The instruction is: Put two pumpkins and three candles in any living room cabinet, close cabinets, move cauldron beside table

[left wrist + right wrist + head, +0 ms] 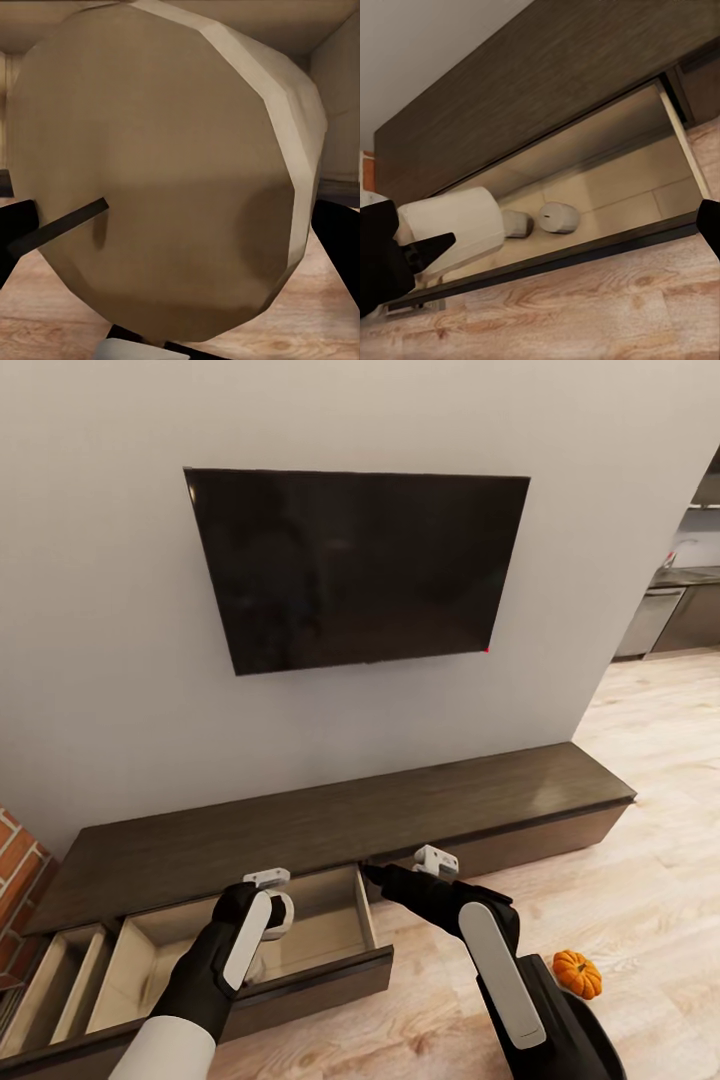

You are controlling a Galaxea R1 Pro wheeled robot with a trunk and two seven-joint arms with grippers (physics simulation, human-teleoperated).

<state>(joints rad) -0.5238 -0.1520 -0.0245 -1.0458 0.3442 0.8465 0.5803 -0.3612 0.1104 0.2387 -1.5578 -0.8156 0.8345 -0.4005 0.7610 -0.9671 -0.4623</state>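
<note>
Right in front of our left wrist camera sits a fat, pale cream candle [165, 180] with a dark wick, clamped in our left claw [268, 905] over the open drawer [330, 950] of the long dark-brown wooden cabinet [400, 815], low in the frame. We think it is light and stiff, maybe slippery, so squeezing its round sides is best. Two more candles [559, 217] lie inside. Our right claw [436, 860] hangs near; we cannot tell if it is apart. One small orange pumpkin [577, 973] waits at lower right. We see no writing.

I see a dark-brown cabinet [330, 820] with pale wood drawer interiors, a cream candle [165, 180], an orange ribbed pumpkin [577, 973], a black screen [360, 565] and a light woodgrain floor [640, 900].
</note>
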